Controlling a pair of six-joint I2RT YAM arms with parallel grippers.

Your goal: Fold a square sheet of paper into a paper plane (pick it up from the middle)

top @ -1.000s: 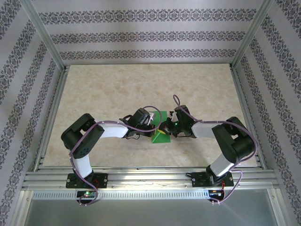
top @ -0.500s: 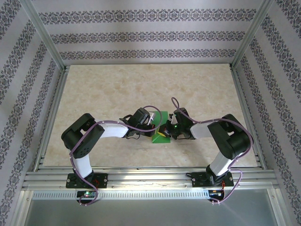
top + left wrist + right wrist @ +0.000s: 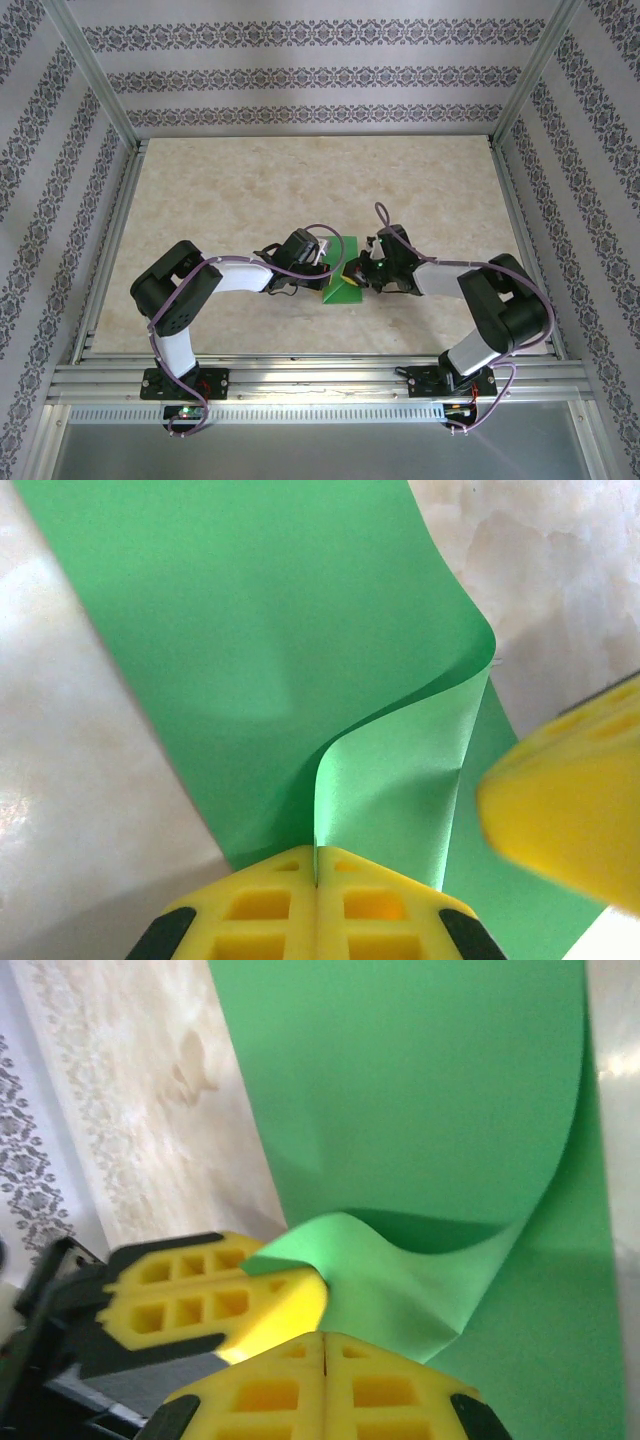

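In the top external view, the square sheet of paper [image 3: 343, 289], bright green and partly folded over, is seen on the marbled tabletop [image 3: 250, 190]. It lies about midway between the left and right edges and nearer the near edge than the far one. The left arm is raised from its base by the near left corner, its elbow is bent out toward the left edge, and its forearm is stretched rightward to the paper. The right arm is posed as a mirror of it, with its elbow toward the right edge and its forearm reaching left. The left gripper [image 3: 331, 264] and the right gripper [image 3: 358, 272] are brought almost tip to tip over the sheet. In the left wrist view, the left gripper [image 3: 316, 872] is shown with its yellow fingers pressed together on a raised, curling flap of the sheet [image 3: 280, 650], whose thin edge runs into the seam between them. The rest of the paper lies flat on the tabletop [image 3: 80, 780], and one blurred yellow finger of the right gripper [image 3: 570, 810] is seen just beside the flap. In the right wrist view, the right gripper [image 3: 325, 1348] is shown pressed together at the foot of the same curled flap [image 3: 400, 1110], though whether paper is caught between its fingers cannot be told. The left gripper [image 3: 300, 1295] is seen close alongside, touching the lifted green edge.
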